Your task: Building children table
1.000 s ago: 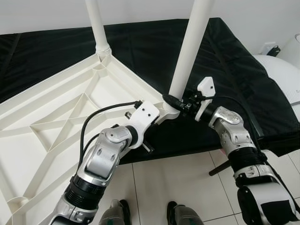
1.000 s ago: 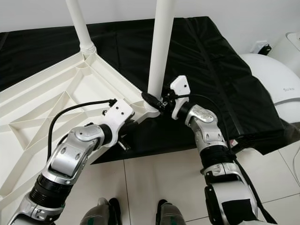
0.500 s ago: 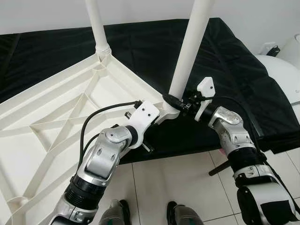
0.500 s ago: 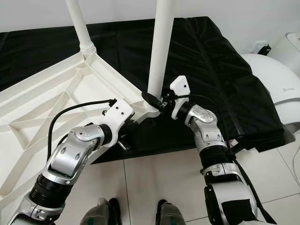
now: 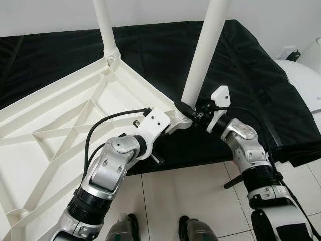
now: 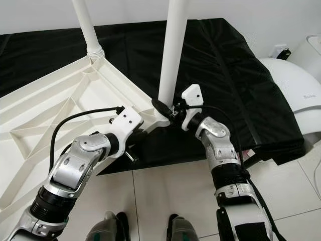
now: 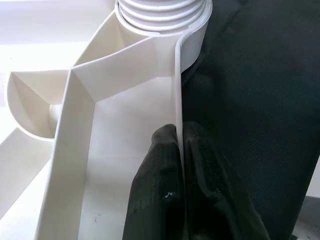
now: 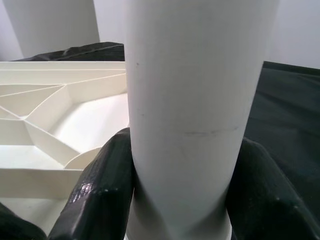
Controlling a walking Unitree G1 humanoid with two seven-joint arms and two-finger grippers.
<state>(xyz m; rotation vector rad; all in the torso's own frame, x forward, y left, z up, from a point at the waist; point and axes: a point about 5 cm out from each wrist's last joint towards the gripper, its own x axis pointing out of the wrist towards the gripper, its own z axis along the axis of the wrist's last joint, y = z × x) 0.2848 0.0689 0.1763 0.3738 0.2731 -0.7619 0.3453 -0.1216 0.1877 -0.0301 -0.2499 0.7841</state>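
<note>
Tabletop [image 5: 55, 125], white plastic and ribbed, lies upside down on a black cloth [image 5: 150, 45] as assembly continues. One leg [image 5: 104, 22] stands in the far corner socket; a second leg [image 5: 203, 55] rises from the near corner, the right gripper [image 8: 177, 195] clamped around its base. The left gripper [image 7: 179, 150] pinches the tabletop's rim just beside that socket. With the other corners out of view, at least one leg may remain.
</note>
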